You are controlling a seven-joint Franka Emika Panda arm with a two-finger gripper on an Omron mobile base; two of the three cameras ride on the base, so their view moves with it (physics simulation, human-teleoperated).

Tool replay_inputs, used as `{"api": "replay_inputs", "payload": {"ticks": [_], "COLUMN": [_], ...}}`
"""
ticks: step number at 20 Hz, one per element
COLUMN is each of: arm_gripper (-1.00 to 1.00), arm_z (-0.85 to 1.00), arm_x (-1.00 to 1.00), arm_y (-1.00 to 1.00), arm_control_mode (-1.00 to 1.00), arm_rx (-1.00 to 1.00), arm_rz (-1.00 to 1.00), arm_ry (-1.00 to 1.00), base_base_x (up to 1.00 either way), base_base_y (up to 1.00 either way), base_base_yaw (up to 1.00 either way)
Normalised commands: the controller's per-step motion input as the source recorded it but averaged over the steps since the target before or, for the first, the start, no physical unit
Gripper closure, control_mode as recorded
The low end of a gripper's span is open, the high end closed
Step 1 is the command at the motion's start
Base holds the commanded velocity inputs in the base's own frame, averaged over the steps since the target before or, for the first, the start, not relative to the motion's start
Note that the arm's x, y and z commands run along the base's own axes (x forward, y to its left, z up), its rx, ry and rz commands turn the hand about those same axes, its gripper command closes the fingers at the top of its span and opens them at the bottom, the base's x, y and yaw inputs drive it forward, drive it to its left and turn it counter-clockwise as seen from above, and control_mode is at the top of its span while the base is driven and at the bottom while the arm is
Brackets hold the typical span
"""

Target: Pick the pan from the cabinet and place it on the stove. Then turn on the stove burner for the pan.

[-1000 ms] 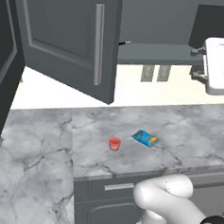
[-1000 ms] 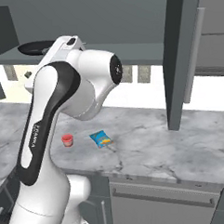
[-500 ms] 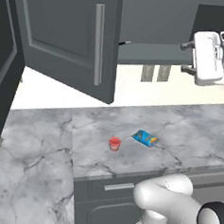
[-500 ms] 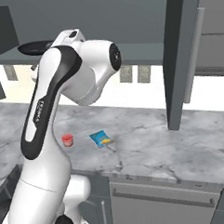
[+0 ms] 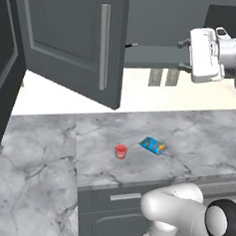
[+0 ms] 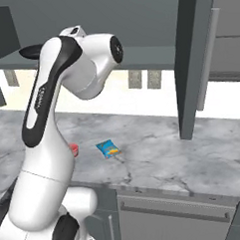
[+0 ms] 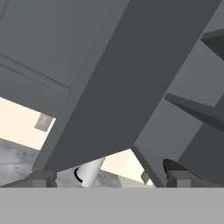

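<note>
Up at the open cabinet [image 5: 71, 32], the fingers [image 7: 109, 178] were spread wide and empty — the pan [image 6: 33, 50] was seen close beside them on the shelf.

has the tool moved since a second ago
Yes. In the left base view the tool has swung left and slightly up, from near the picture's right edge toward the wall outlets and the open cabinet. Its jaws are open.
</note>
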Motion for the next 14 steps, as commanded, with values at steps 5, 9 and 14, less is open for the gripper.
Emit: {"api": "replay_inputs", "payload": {"ticks": [5,9,14], "arm_gripper": [-1.0,-1.0,-1.0], "arm_z": [0.0,-0.06,-0.1], "arm_x": [0.4,0.57,0.56], "arm_y": [0.08,0.0,0.01], "arm_control_mode": [-1.0,-1.0,-1.0], "arm_rx": [0.0,-0.03,-0.07], "arm_rz": [0.0,-0.02,-0.01], "arm_ry": [0.0,0.04,0.03], "base_base_x": [0.0,0.0,0.0], "base_base_y": [0.0,0.0,0.0], "base_base_yaw": [0.0,0.0,0.0]}}
